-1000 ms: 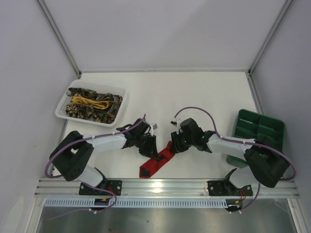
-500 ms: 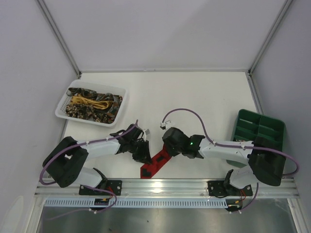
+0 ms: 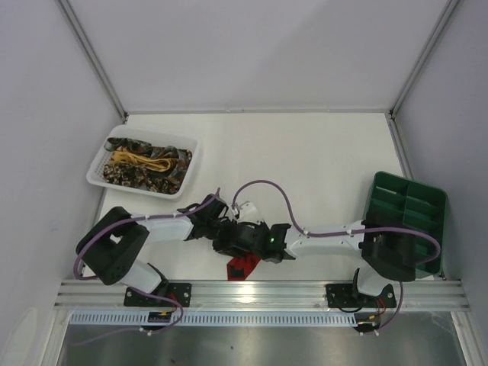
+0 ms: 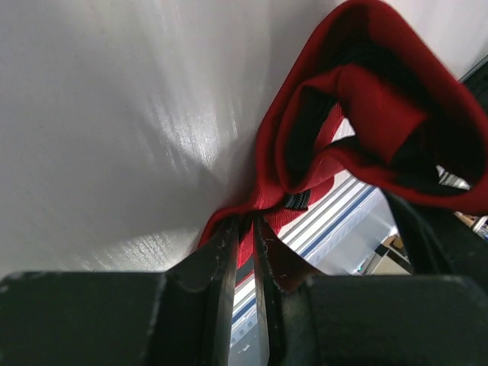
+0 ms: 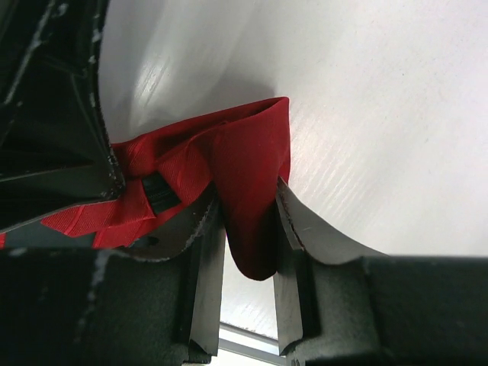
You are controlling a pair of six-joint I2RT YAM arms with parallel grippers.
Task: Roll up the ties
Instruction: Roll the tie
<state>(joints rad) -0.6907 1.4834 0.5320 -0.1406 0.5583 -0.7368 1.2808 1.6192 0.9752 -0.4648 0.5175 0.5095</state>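
The red tie lies bunched near the table's front edge, mostly hidden under both grippers in the top view. My left gripper is shut on a thin fold of the red tie, which loops up with its dark backing showing. My right gripper sits right beside the left one and is shut on a thicker red fold between its fingers. The other ties, brown-gold patterned and yellow, lie in the white basket.
The white mesh basket stands at the back left. The green compartment tray stands at the right edge. A metal rail runs along the table's front edge just below the tie.
My right gripper has moved a little closer to the left gripper. The red tie went from lying stretched out diagonally to a short bunch near the front edge.
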